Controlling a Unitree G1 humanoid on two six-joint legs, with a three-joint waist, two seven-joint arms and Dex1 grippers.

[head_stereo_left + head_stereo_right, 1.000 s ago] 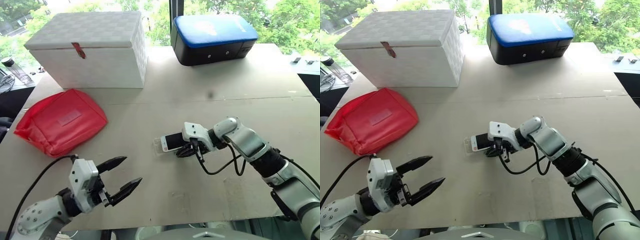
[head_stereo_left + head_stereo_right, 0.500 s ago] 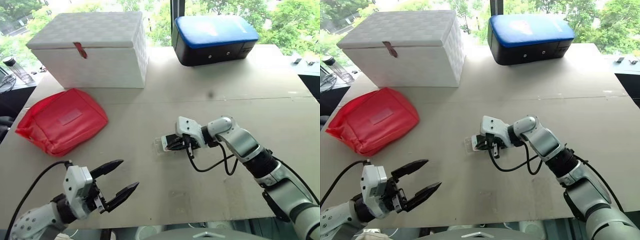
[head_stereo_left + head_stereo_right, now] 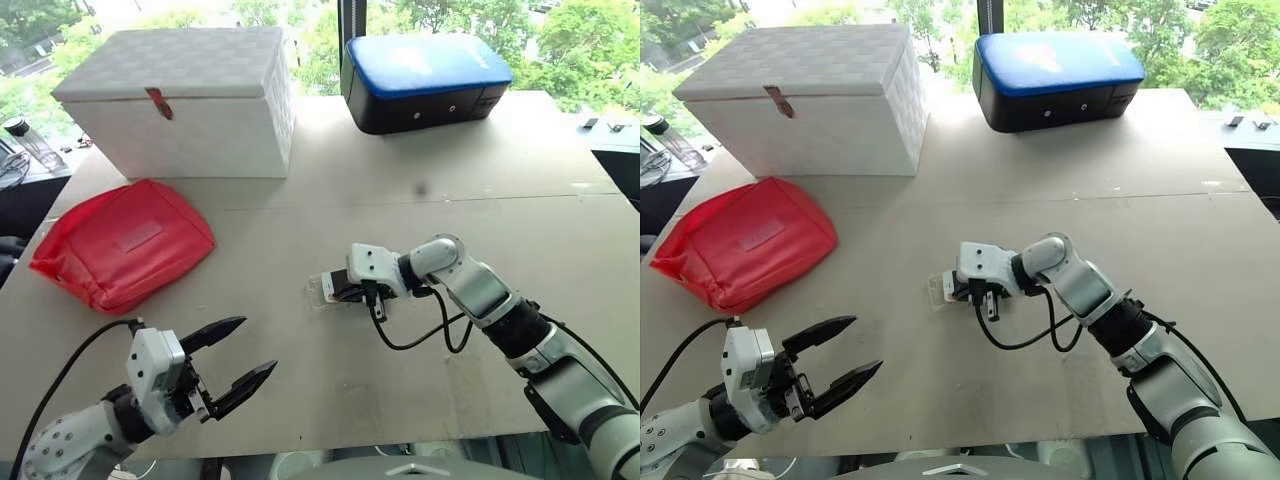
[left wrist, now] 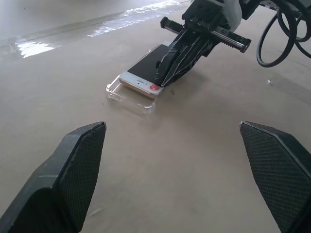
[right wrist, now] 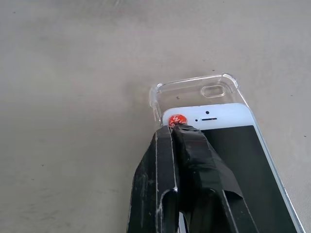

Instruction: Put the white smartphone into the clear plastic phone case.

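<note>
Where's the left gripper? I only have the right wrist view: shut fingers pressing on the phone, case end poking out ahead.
Observer: The left gripper hangs open near the front edge of the table, well apart from the white smartphone.
Operator: Is the phone seated?
Observer: It doesn't look so in the left wrist view. The phone's end rides above the floor of the clear plastic phone case, and the case's rim sticks out past it.
Operator: Anything nearby?
Observer: The red pouch lies to the robot's left, clear of the case.
</note>
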